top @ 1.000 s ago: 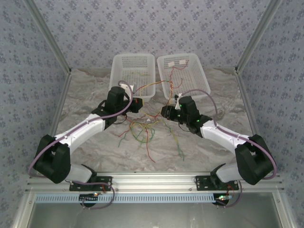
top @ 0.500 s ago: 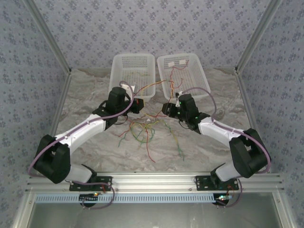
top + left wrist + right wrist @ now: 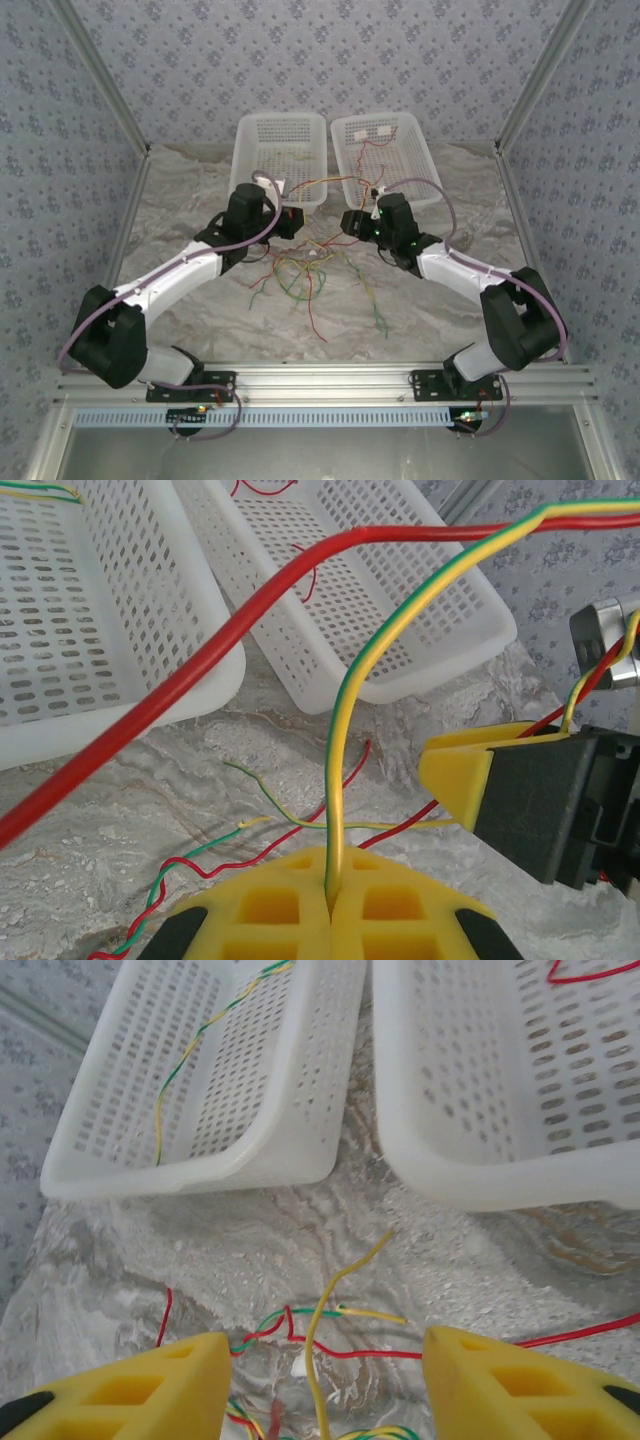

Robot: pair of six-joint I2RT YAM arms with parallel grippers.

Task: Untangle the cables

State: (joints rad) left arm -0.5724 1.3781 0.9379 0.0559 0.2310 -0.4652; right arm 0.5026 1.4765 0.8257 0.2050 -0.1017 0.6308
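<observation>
Left wrist | left gripper (image 3: 330, 908) pinching thin green-yellow cable (image 3: 345, 730) | right gripper (image 3: 325, 1348) spread | perforated plastic basket (image 3: 300, 1150)

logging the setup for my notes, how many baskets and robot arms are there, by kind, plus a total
white baskets: 2 (left basket, right basket)
robot arms: 2 (left arm, right arm)
total: 4
cables: too tangled to count
</observation>
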